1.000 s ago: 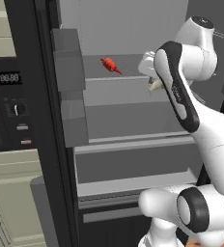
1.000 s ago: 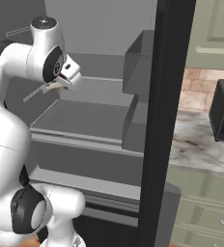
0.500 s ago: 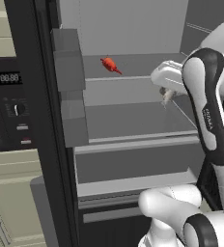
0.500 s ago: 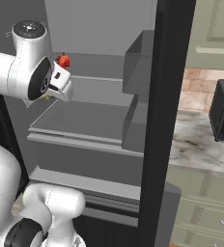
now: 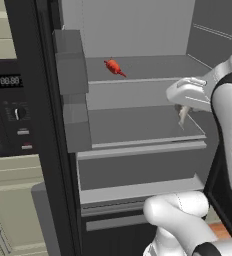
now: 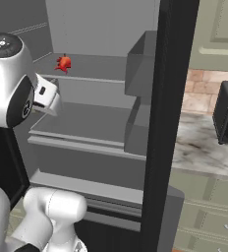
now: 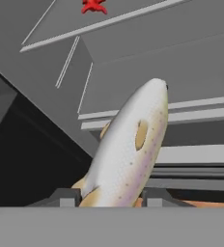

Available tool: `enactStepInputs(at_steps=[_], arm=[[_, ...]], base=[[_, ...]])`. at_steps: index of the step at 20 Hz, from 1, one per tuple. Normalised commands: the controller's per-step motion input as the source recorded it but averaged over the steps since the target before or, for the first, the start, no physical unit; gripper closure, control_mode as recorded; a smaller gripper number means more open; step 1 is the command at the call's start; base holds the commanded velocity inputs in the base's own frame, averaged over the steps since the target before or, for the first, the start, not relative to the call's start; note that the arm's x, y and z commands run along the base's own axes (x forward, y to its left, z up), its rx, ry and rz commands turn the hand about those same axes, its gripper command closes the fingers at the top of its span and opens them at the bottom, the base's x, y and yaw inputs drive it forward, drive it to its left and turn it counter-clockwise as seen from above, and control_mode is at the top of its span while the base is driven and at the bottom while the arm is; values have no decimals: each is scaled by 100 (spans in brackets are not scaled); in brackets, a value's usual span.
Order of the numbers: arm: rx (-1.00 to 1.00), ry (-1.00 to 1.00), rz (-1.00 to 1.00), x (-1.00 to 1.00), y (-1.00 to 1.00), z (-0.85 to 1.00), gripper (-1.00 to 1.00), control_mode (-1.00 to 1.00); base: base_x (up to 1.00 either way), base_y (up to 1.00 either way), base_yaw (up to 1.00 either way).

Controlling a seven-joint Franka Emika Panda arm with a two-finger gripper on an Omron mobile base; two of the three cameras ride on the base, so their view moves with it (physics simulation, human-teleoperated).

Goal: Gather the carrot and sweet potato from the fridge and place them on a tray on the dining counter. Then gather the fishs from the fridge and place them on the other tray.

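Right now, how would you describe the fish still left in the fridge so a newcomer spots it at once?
Look into the open black fridge, at the upper light-grey shelf inside. Toward its left lies a small bright red-orange fish, alone on that shelf. Its colour sets it apart from the pale silvery fish, which is clamped in the gripper lower down.

Beige oven cabinet (image 5: 8, 100), marble counter (image 6: 204, 147)

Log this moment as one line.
gripper: shut on pale silvery fish | red-orange fish: on fridge shelf | stage: carrying fish out
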Motion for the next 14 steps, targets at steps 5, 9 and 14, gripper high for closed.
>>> enactStepInputs(at_steps=[5,9,14], arm=[[0,-2,0,-12,1,0,100,-100],[0,-7,-3,-52,0,0,100,100],[0,0,0,0,0,0,100,100]], base=[[0,0,0],[-21,-2,-1],[-85,-3,-6]])
